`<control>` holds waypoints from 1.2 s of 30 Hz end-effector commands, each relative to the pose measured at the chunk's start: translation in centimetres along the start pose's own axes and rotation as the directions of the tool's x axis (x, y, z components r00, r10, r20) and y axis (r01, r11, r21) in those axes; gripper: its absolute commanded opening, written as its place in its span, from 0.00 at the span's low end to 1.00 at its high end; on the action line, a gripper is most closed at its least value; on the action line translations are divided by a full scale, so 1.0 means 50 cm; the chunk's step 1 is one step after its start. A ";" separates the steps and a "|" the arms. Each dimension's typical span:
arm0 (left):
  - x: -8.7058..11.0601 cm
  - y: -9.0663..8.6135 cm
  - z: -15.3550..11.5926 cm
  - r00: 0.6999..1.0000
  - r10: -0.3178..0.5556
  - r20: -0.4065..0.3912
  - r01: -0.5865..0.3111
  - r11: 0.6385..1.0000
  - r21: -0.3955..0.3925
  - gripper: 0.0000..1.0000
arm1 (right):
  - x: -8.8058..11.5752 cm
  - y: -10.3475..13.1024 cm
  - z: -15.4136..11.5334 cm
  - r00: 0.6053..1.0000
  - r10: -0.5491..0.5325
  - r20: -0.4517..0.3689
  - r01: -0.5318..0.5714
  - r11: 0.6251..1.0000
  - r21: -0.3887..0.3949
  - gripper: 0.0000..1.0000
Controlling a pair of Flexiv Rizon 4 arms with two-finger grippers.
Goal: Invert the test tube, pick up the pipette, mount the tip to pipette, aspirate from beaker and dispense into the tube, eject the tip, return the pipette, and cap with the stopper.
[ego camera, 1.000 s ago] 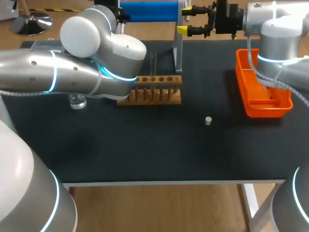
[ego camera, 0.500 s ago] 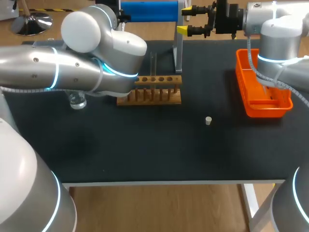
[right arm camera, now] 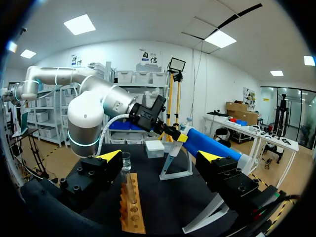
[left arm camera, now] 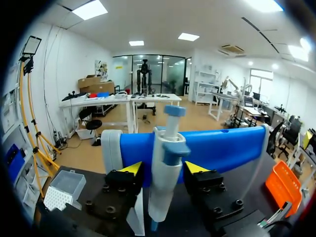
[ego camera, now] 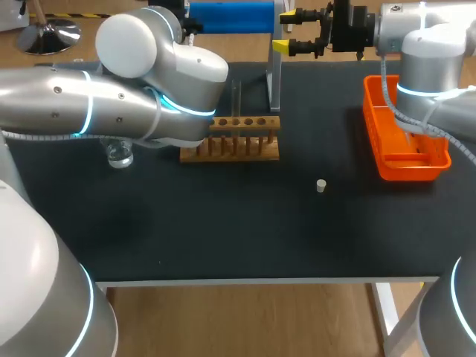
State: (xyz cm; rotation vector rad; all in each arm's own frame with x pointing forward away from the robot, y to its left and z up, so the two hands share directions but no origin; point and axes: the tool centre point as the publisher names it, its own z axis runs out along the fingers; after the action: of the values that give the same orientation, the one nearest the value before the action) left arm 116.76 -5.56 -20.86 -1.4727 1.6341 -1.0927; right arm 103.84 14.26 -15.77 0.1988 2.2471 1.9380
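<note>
The left pincer (left arm camera: 163, 170) is open at the counter's (ego camera: 223, 230) back edge. The pipette (left arm camera: 165, 158) hangs upright between its two yellow tips, its lower end beside the white stand (ego camera: 274, 82). The tips sit close on either side of the body, with a thin gap on at least one side. In the head view the left arm hides this pincer.

The right pincer (ego camera: 282, 30) is open and holds nothing. It is raised over the back edge just right of the stand, tips pointing left, well apart from the pipette.

The rack (ego camera: 238, 137) lies in front of the stand with a tube (ego camera: 236, 95) upright in it. The beaker (ego camera: 119, 155) stands to the rack's left, partly under the left arm. The stopper (ego camera: 320, 185) lies alone toward the middle, and the orange tray (ego camera: 387, 167) is near the right edge.
</note>
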 end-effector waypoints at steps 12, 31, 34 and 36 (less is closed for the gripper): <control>0.021 -0.028 -0.070 1.000 0.006 -0.024 -0.006 1.000 0.025 1.00 | -0.001 0.001 -0.002 1.000 0.001 -0.003 -0.001 1.000 0.003 1.00; 0.041 -0.049 -0.251 0.796 0.320 -0.514 -0.249 0.947 0.205 1.00 | -0.001 0.001 -0.002 1.000 0.001 -0.003 -0.001 1.000 0.003 1.00; 0.042 -0.045 -0.268 0.722 0.369 -0.585 -0.281 0.930 0.239 1.00 | -0.001 0.001 -0.002 1.000 0.001 -0.003 -0.001 1.000 0.003 1.00; 0.042 -0.041 -0.276 0.666 0.390 -0.636 -0.293 0.921 0.258 1.00 | -0.001 0.001 -0.002 1.000 0.001 -0.003 -0.001 1.000 0.003 1.00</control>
State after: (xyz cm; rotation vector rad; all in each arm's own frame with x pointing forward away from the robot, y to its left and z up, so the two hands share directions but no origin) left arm 106.63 -7.29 -13.19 -0.9699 1.8556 -1.3033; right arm 103.84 14.27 -15.77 0.1987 2.2472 1.9380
